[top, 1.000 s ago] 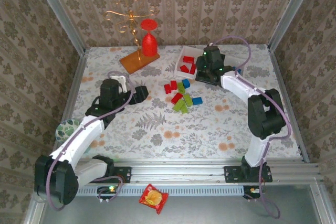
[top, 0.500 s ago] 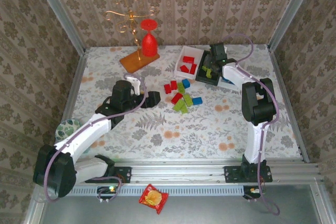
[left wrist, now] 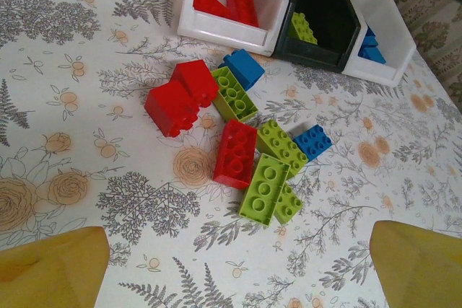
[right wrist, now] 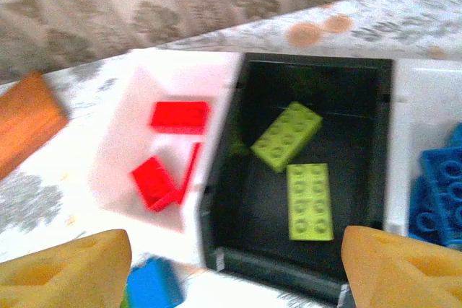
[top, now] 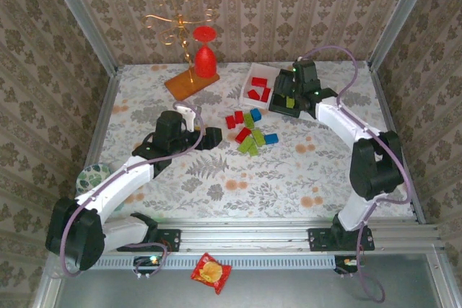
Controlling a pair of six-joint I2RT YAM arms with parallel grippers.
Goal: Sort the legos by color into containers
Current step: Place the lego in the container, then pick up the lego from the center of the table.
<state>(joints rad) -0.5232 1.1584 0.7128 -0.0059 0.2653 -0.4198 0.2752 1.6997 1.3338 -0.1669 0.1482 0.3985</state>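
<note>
The right gripper (right wrist: 231,268) has its yellow fingers (right wrist: 65,268) spread wide with nothing between them. It hangs just above the black tray (right wrist: 260,207). Two lime green bricks (right wrist: 286,135) lie flat in that tray, studs up, each with two rows of four studs; they sit close together, one askew to the other. The white tray on its left (right wrist: 123,135) holds three red bricks (right wrist: 180,115), blurred in the wrist view. The white tray on its right (right wrist: 404,106) holds blue bricks (right wrist: 437,192) that are cut off by the frame. The three trays stand wall to wall in a row near the far edge of the worktop (top: 216,171), right of its middle.

The left gripper (left wrist: 238,250) also has its fingers (left wrist: 50,272) well apart and empty, and it hovers over the worktop beside the loose heap (left wrist: 245,142). The heap lies near the middle of the worktop, between this gripper and the trays. It has three red legos (left wrist: 234,153), two of them chunky and pressed side by side. There are four lime green ones (left wrist: 263,187), the smallest tucked against a longer one, and two blue ones (left wrist: 312,141). All are glossy plastic, some with round studs on top. Most touch a neighbour, and one of the blue legos lies just short of the trays.
</note>
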